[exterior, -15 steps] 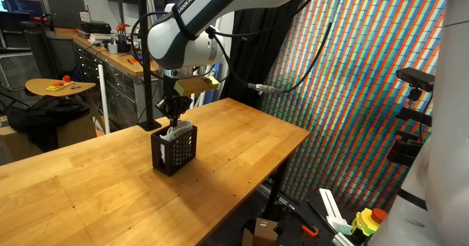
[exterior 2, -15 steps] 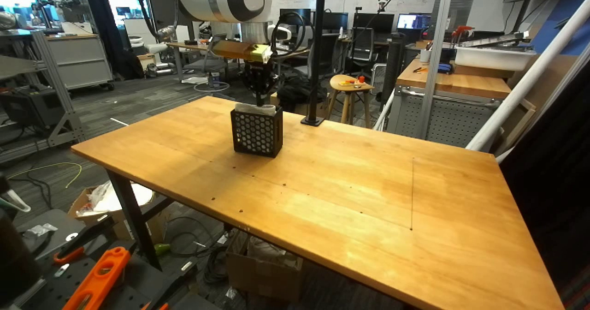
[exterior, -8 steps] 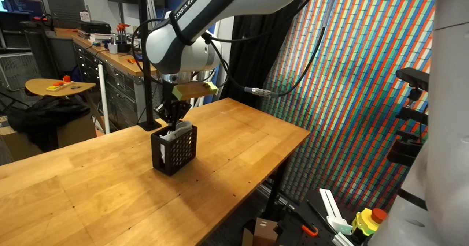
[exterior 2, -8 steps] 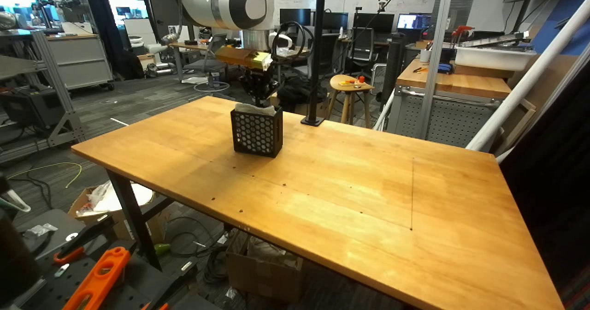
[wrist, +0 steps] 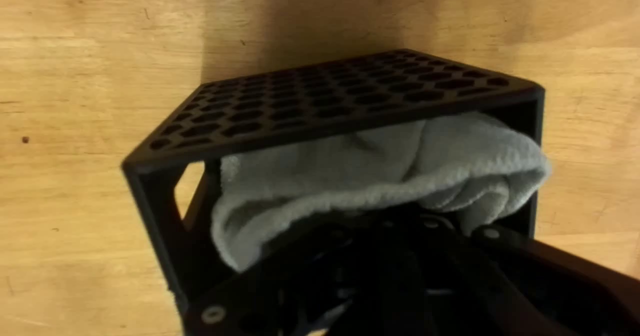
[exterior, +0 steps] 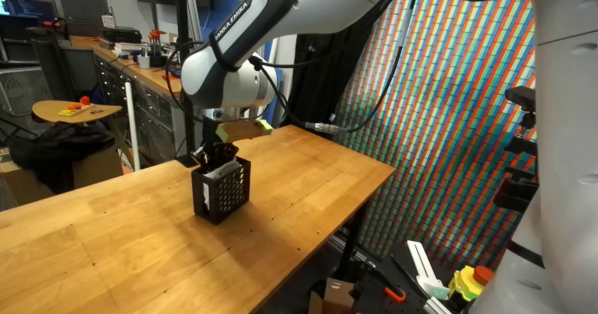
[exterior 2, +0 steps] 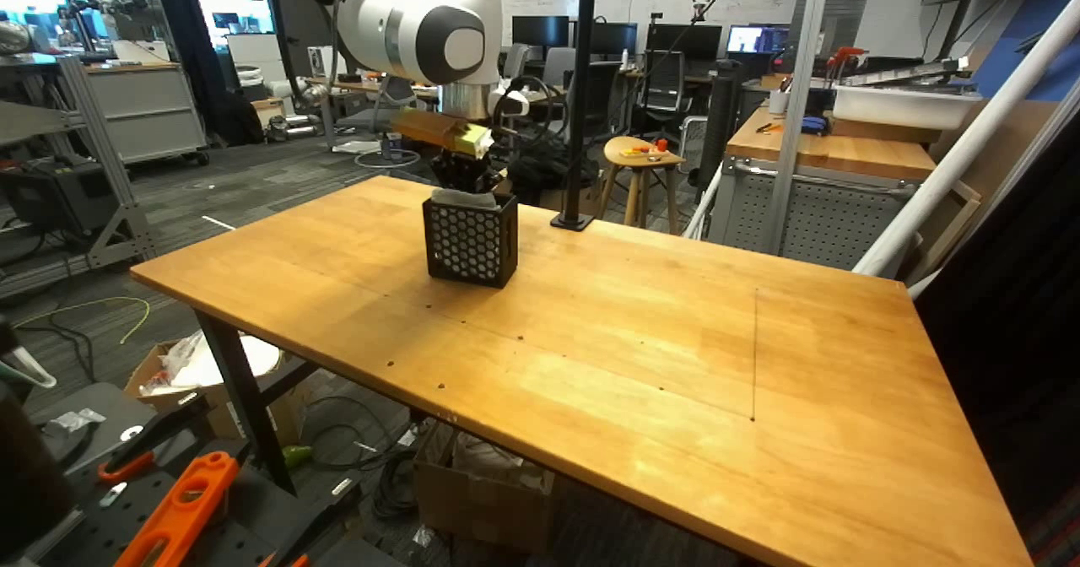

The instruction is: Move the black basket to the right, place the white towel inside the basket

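Black box-shaped honeycomb basket (exterior: 215, 202): stands upright on the light-brown wooden table (exterior 2: 633, 398), near a black vertical post (exterior 2: 582, 111).
White-grey cloth towel (wrist: 360, 173): sits inside the basket, bunched, with folds exposed at the open top.
Black two-fingered gripper (exterior: 217, 160): points downward into the open top, beside the folds, below a white-and-black robot arm (exterior: 322, 10).
Grip: impossible to judge as spread or clamped, with tips hidden in every view.

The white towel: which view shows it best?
The wrist view: it looks down on the white towel, showing folds and edge in the black basket. Both exterior views show mainly its top, plus glimpses through the basket's openings.
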`<move>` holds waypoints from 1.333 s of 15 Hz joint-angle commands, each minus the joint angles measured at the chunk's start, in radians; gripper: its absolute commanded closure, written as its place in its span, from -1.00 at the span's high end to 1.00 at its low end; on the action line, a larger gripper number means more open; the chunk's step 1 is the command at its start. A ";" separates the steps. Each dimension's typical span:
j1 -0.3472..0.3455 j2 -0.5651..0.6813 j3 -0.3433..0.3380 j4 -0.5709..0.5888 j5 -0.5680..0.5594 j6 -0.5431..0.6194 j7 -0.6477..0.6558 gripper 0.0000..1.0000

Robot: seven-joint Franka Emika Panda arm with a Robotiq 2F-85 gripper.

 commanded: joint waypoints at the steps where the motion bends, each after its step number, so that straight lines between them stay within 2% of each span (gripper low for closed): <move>1: -0.031 0.042 0.037 0.014 0.064 0.054 -0.062 -0.97; 10: -0.019 -0.034 0.028 -0.034 0.033 0.041 -0.056 -0.98; 20: 0.019 -0.180 0.001 -0.074 -0.099 0.018 0.013 -0.99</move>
